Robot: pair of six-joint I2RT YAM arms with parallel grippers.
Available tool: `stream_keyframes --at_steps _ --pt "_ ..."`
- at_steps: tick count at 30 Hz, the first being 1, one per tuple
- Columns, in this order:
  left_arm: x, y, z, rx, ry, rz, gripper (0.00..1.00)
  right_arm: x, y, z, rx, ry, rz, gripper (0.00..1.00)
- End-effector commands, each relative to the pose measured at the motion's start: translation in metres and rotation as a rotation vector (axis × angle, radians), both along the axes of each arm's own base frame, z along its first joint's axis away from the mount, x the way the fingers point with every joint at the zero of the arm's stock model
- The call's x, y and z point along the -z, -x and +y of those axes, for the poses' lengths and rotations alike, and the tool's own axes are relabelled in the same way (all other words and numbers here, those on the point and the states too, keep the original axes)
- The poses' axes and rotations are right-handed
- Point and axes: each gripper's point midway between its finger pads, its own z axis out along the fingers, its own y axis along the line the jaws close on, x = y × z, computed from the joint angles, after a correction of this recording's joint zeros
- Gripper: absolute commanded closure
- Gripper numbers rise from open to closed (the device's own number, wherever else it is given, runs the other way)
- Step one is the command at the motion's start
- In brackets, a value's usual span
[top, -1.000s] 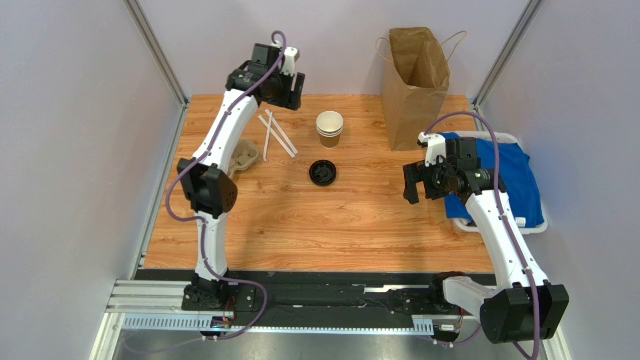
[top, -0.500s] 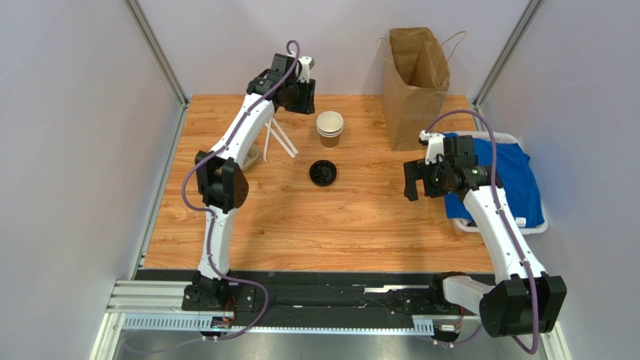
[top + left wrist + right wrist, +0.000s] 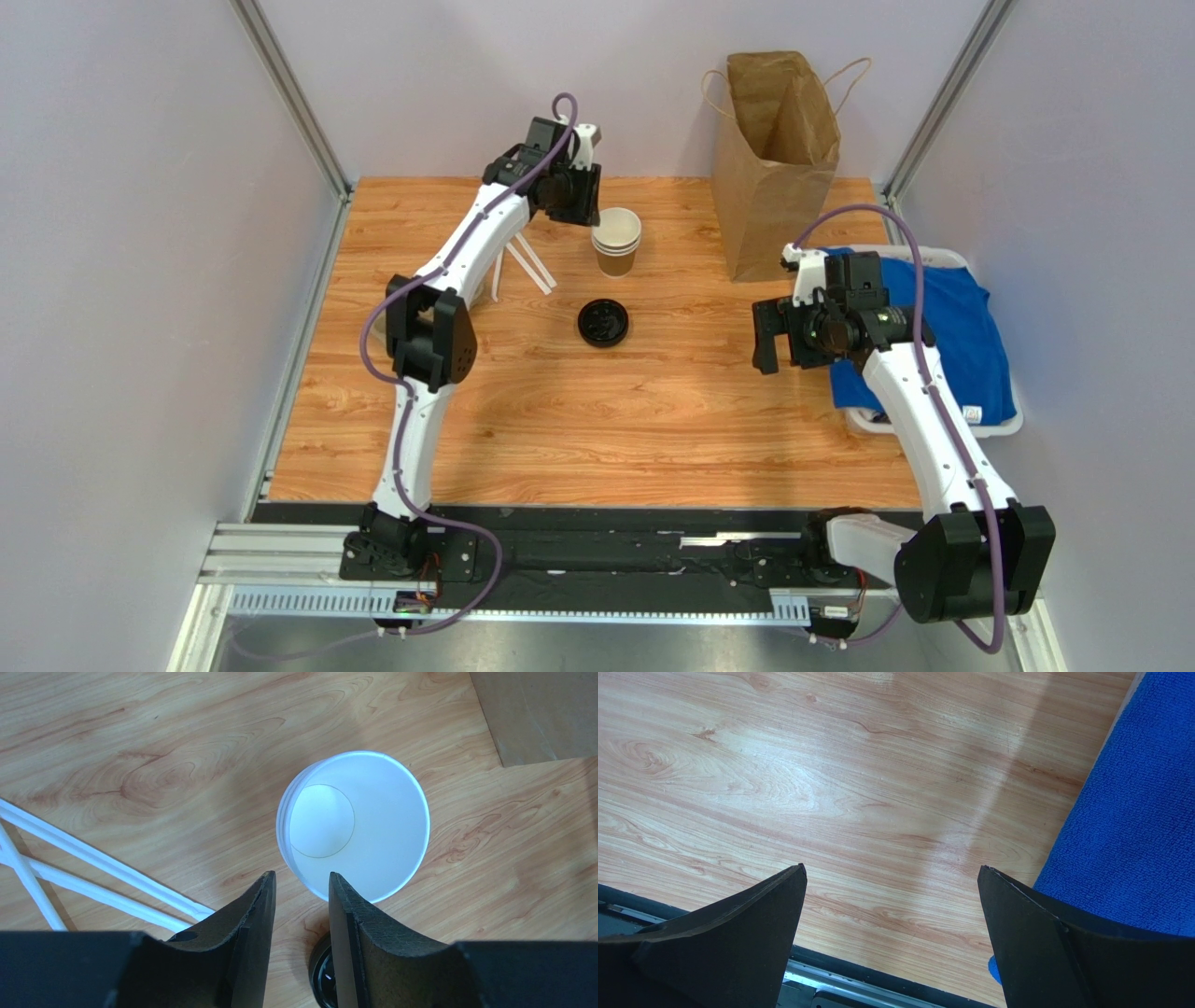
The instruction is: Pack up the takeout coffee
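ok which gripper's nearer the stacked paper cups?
Left. The left gripper hovers at the rim of the stacked paper cups; the right gripper hangs far right, by the blue cloth.

No lettering can be read in any view.
In the overhead view, the brown kraft paper bag (image 3: 774,168) at upper right, the brown kraft paper cup (image 3: 616,241), the round black plastic lid (image 3: 603,324) and the blue cloth (image 3: 968,336) look plain; any moulded marks on the lid are too small to read.
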Motion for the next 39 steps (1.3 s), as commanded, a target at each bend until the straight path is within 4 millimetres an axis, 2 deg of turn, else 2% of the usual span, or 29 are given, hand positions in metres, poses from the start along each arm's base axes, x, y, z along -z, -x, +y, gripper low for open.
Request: stream_keyframes --at_steps 1,11,20,26,39 --pt "-0.002 -0.009 -0.01 -0.009 0.024 -0.035 0.58 -0.01 -0.008 0.001 0.012 -0.01 -0.06 0.0" --pt "0.012 -0.015 -0.01 -0.031 0.008 -0.025 0.65 -0.007 -0.009 0.003 0.008 -0.016 -0.052 0.0" --pt "0.003 -0.015 -0.013 -0.035 0.033 -0.03 0.81 -0.005 -0.009 0.003 0.006 -0.015 -0.044 0.0" --pt "-0.013 -0.013 -0.013 -0.041 0.049 -0.048 1.0 -0.005 -0.011 0.005 0.001 -0.024 -0.04 0.0" --pt "-0.068 -0.011 -0.013 -0.048 0.11 -0.135 1.0 -0.005 -0.012 0.008 -0.007 -0.037 -0.032 0.0"
